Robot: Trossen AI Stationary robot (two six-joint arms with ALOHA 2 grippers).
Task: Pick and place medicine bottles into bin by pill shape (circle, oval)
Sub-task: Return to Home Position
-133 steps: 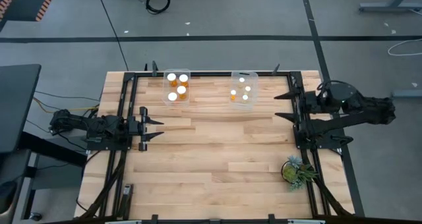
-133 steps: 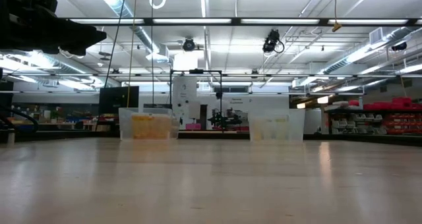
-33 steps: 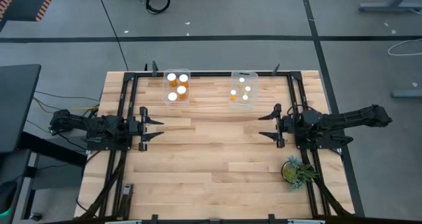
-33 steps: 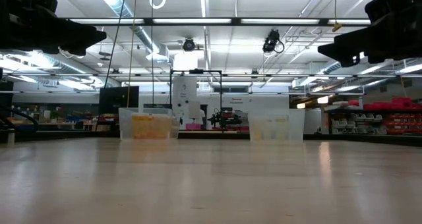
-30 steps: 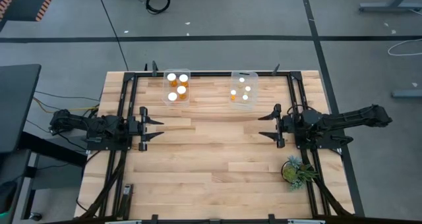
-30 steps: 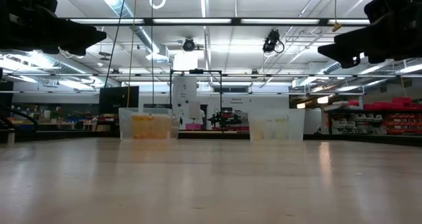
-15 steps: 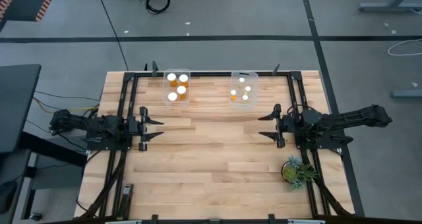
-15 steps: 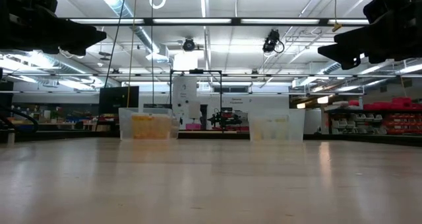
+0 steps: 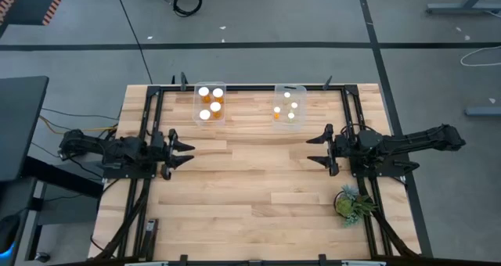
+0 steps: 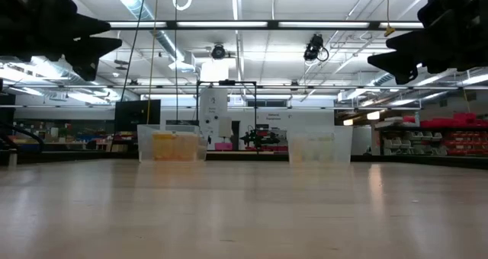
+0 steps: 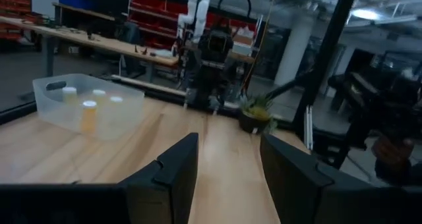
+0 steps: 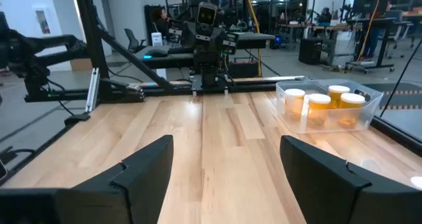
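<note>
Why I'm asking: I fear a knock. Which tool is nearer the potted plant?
Right. The right tool is on the same side of the table as the potted plant; the left tool is opposite.

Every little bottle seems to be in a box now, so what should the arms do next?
Probably just let the left gripper and right gripper settle into their rest pose. Both hang open and empty at the sides of the table, and all the bottles sit inside the left bin and right bin; none lies loose.
</note>
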